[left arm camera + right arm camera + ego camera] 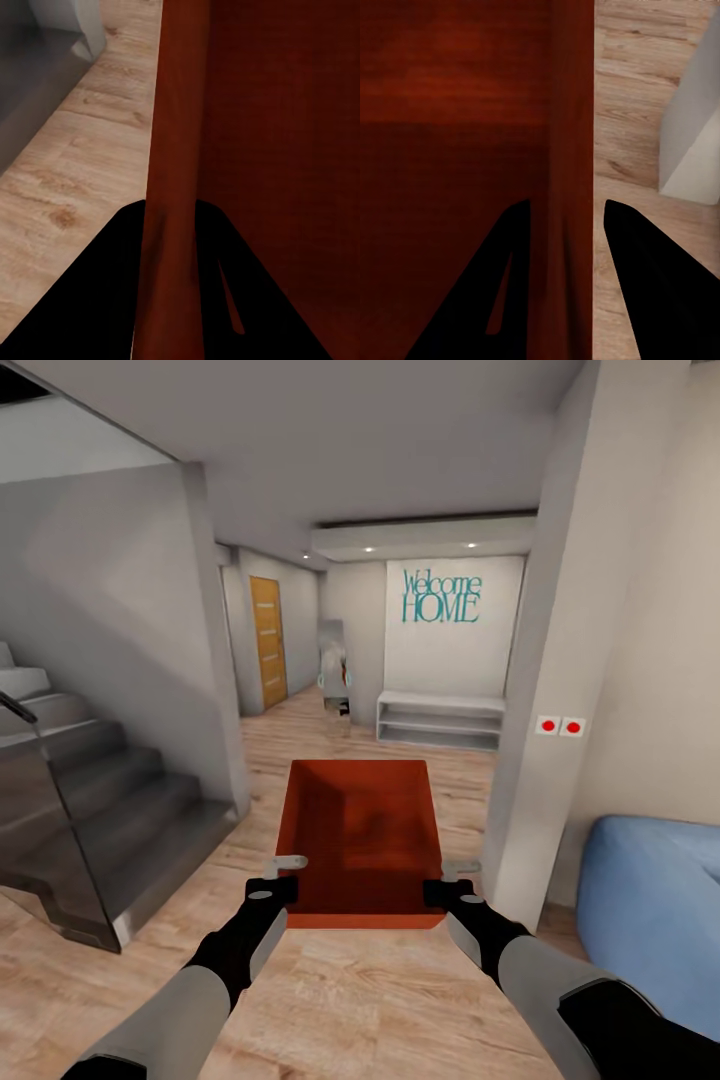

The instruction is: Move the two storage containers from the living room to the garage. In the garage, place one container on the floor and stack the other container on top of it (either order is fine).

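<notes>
1. Between the two arms, out in front of the robot, one red-orange storage container (362, 838) is held above the light wood plank floor (330, 1000), open top up.
2. Left jaws (290, 870) are clamped over the container's left wall near its near corner; the left wrist view shows that wall (174, 187) running straight between the dark fingers (97, 300).
3. Right jaws (452, 875) straddle the right wall; in the right wrist view the wall (570, 165) sits between both fingers (652, 285), with a gap beside the right one.
4. Ahead lies a hallway: grey stairs (90, 800) at left, a wooden door (267, 642), a white shelf (440, 720) under "Welcome HOME" lettering (441, 598).
5. At right, a blue sofa (650, 920) sits beside a pillar (550, 660).
</notes>
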